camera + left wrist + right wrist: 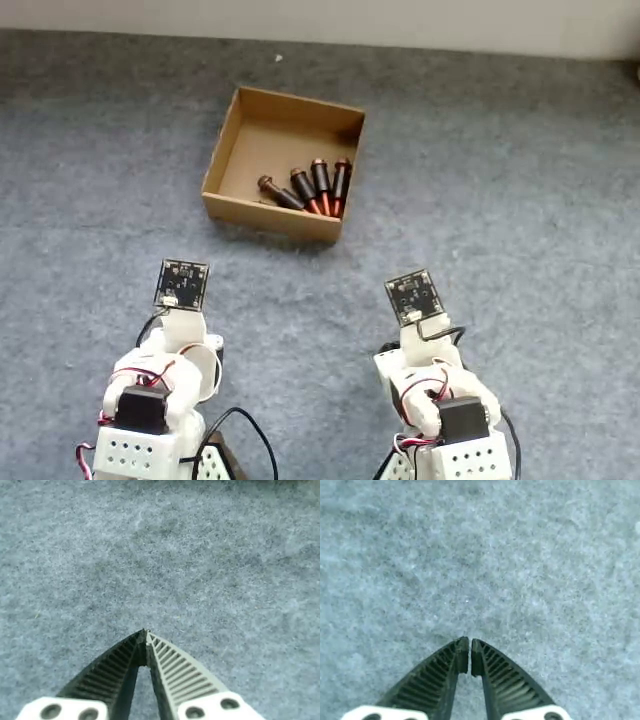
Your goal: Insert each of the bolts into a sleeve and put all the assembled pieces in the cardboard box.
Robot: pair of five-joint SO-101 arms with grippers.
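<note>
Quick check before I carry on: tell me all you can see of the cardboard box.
The box is brown cardboard, square, shallow, open-topped, standing flat on the grey carpet, turned slightly askew. Four pieces with dark heads and reddish shafts lie side by side on its floor, by the near wall. Nothing else touches it.

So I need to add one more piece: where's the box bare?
Inside the cardboard box, the floor is bare along its left and far walls. Crowded: the near right corner, where four assembled pieces lie side by side.
</note>
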